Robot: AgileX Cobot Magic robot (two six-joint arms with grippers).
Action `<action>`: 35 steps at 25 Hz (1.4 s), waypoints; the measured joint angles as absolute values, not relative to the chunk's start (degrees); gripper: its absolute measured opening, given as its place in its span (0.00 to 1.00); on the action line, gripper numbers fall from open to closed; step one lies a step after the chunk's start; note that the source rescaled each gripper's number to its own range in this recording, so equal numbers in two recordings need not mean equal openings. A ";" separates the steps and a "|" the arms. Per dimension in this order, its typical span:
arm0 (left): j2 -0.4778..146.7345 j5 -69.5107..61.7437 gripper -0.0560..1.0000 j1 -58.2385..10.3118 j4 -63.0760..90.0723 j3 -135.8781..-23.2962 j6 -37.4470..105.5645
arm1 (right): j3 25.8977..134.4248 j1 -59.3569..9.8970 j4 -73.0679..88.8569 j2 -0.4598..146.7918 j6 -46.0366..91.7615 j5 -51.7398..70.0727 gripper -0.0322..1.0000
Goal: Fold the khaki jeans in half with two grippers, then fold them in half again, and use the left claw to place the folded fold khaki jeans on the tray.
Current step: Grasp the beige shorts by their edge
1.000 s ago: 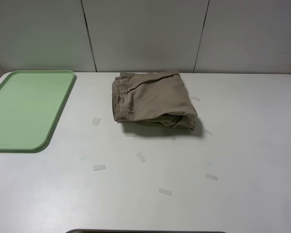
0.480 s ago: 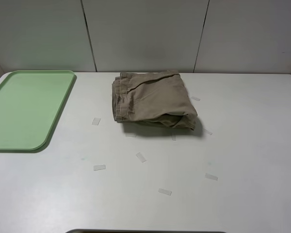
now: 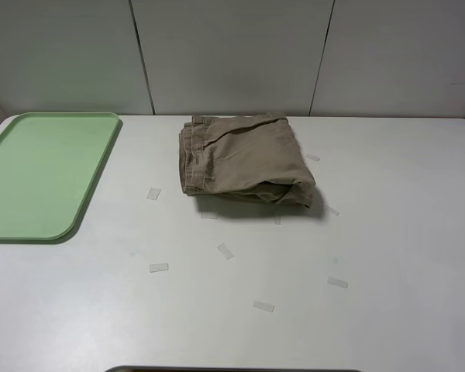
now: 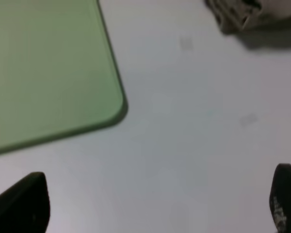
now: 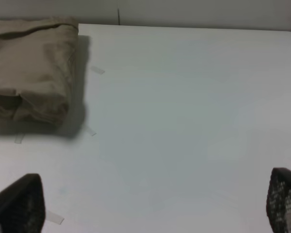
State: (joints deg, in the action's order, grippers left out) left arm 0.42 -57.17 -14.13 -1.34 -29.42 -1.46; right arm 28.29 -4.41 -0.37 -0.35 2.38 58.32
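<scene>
- The khaki jeans (image 3: 244,164) (really shorts) sit as a layered bundle toward the back middle of the surface (image 3: 387,240), well apart from the green tray (image 3: 39,174) on the left.
- Looks like both folds are in, so I'd guess only the carry to the tray is left.
- The bundle is close to square, so I can't call a long axis for sure. The stitched waistband edge runs front to back on the tray side, and the rounded fold bulges at the front right.
- Handling guess: soft, light and floppy, and the layers will slide apart if only the top one gets pinched. I'd bite the whole stack at the thick waistband edge.
- Left claw (image 4: 155,204): jaws spread wide, nothing in them, above bare surface by the tray corner.
- Right gripper (image 5: 151,203): jaws wide too, empty, off to the shorts' right.
</scene>
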 joint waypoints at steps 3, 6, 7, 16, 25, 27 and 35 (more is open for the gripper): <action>5.68 -51.11 0.89 -14.13 1.55 -32.56 -2.80 | 28.29 -4.41 -0.37 -0.35 2.38 58.26 1.00; 14.95 -45.94 0.89 -14.13 5.93 -35.91 -2.57 | 28.29 -4.41 -0.37 -0.35 2.38 58.26 1.00; 18.89 -44.75 0.89 -14.13 7.60 -36.98 -2.25 | 28.29 -4.41 -0.37 -0.35 2.38 58.26 1.00; 55.92 -37.90 0.89 -14.13 35.80 -44.24 14.23 | 28.29 -4.41 -0.37 -0.35 2.38 58.26 1.00; 84.88 -27.79 0.89 -14.13 56.14 -44.47 33.50 | 28.29 -4.41 -0.41 -0.35 2.38 58.26 1.00; 89.87 -26.21 0.89 -14.13 60.48 -45.42 38.34 | 28.29 -4.41 -0.41 -0.35 2.38 58.31 1.00; 102.67 -24.02 0.89 -14.13 68.57 -54.35 49.98 | 28.29 -4.41 -0.41 -0.35 2.38 58.31 1.00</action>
